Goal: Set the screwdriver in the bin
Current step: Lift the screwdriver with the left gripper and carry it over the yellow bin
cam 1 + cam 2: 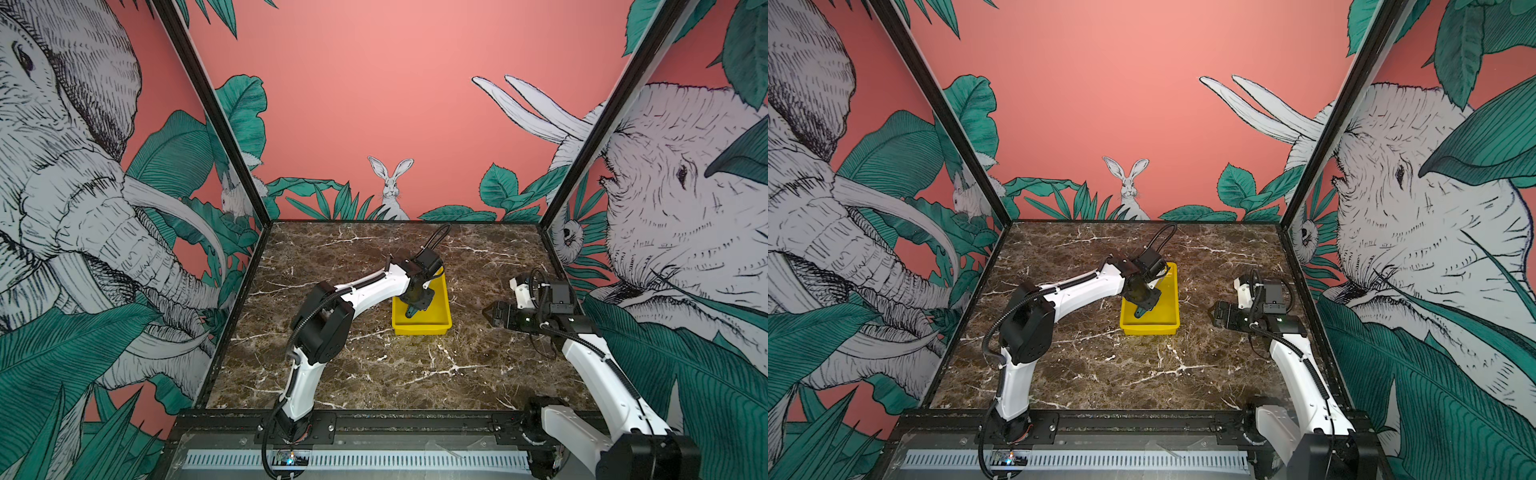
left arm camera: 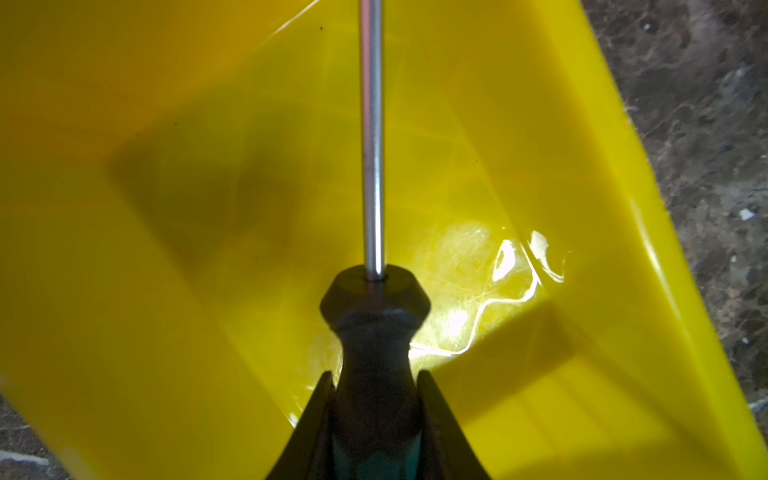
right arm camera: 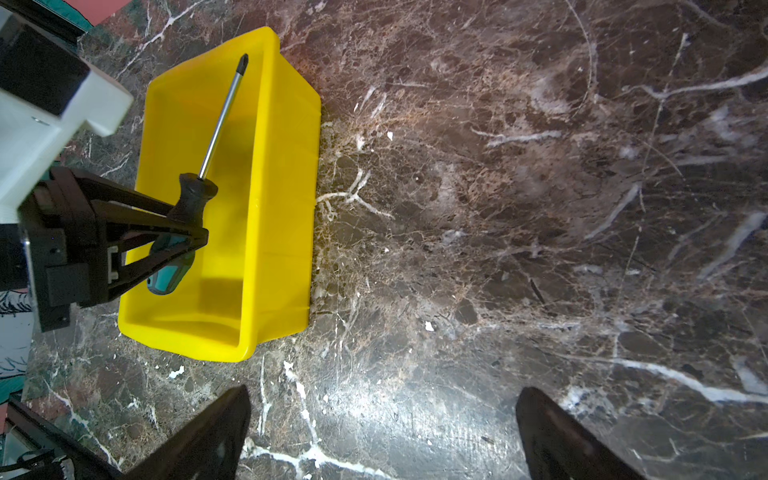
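So, left gripper [image 3: 188,229] pinching screwdriver [image 3: 219,118] handle, bin [image 3: 286,174] right below; shaft tip ahead of jaws sitting near wall, maybe catching rim when dropping.

Your cell is closed on three sides by printed panels. The back wall [image 1: 395,104] is plain salmon pink above a band of green leaves, with a white rabbit [image 1: 391,187] drawn at its centre. The left wall [image 1: 83,208] carries a large line-drawn elephant with tusks among teal foliage. The right wall [image 1: 685,199] carries another large grey animal head and more leaves. Two black frame posts [image 1: 217,120] rise at the back corners. Your surface [image 1: 395,374] is dark brown marble with white veins, glossy, showing a bright glare patch [image 3: 374,415] in the right wrist view. A black rail [image 1: 415,424] and a white slotted strip [image 1: 415,459] run along its front edge.
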`<state>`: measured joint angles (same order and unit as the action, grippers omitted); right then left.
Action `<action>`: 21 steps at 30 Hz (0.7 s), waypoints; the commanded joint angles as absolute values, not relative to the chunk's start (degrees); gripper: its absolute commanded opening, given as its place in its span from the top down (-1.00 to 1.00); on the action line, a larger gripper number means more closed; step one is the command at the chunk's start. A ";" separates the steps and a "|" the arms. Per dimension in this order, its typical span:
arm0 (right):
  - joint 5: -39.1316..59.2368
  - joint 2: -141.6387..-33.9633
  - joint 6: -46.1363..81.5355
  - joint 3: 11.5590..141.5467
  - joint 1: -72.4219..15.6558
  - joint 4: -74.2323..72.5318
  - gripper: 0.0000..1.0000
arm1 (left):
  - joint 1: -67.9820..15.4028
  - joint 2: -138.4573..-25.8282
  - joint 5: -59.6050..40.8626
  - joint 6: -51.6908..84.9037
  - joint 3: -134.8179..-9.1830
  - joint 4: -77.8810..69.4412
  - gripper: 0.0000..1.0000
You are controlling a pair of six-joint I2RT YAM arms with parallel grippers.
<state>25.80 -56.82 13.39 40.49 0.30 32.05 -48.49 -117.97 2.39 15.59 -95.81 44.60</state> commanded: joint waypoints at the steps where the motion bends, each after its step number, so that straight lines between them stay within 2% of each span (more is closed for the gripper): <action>1: 26.56 -56.57 12.75 39.99 0.44 31.81 -0.99 | -48.44 -118.11 2.33 16.07 -94.42 44.56 1.00; 10: 26.44 -56.58 12.61 39.83 0.53 31.82 -0.98 | -48.43 -120.27 2.81 17.03 -93.85 44.56 0.94; 21: 26.51 -56.80 12.48 39.88 0.58 31.82 -0.98 | -48.50 -121.72 3.16 17.49 -94.22 44.28 0.61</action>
